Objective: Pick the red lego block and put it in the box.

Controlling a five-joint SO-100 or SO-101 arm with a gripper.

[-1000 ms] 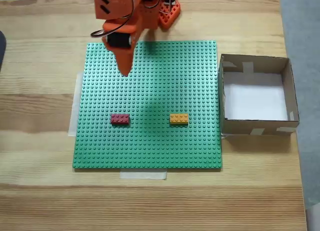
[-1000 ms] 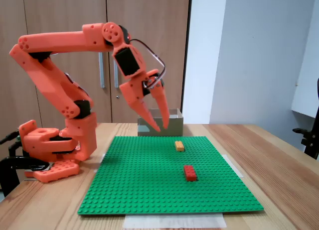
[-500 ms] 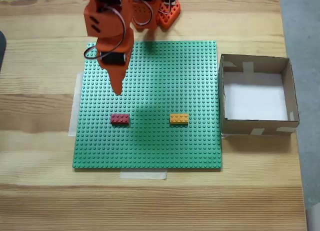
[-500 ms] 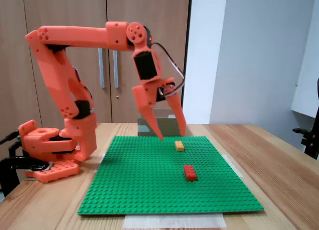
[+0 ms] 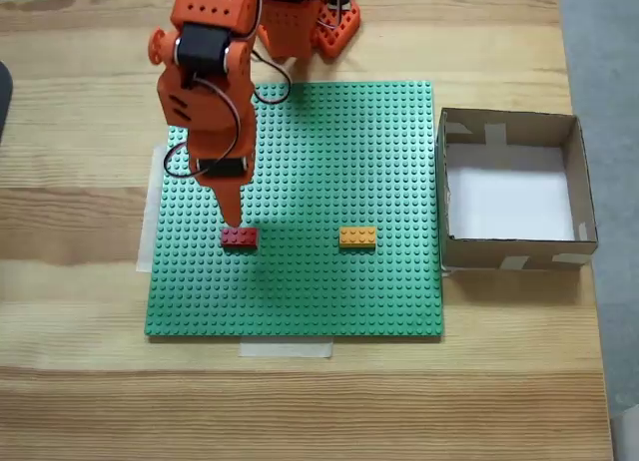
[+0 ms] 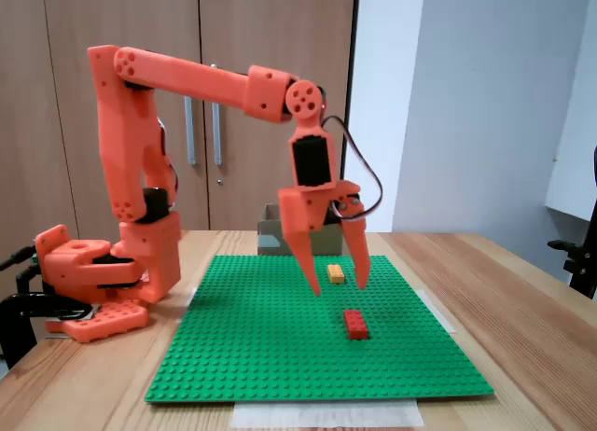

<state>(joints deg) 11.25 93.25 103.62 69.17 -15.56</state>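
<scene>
Two bricks were recorded on the green baseplate [image 5: 329, 281]: the red lego block [image 5: 239, 237] toward its 8 o'clock, the orange-yellow brick [image 5: 357, 237] toward its 4 o'clock. The gripper [image 6: 338, 288] was noted spread wide, raised just above the red block, nothing held. The box [image 5: 511, 127] was logged at 3 o'clock beside the baseplate.

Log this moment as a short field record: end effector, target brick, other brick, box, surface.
end effector: open, fingers pointing down, raised above the red lego block, not touching it
red lego block: lying flat on the green baseplate
yellow brick: on the baseplate, between the red block and the box in the top-down fixed view
box: open, nothing inside, beside the baseplate's edge
green baseplate: taped to the wooden table
</scene>
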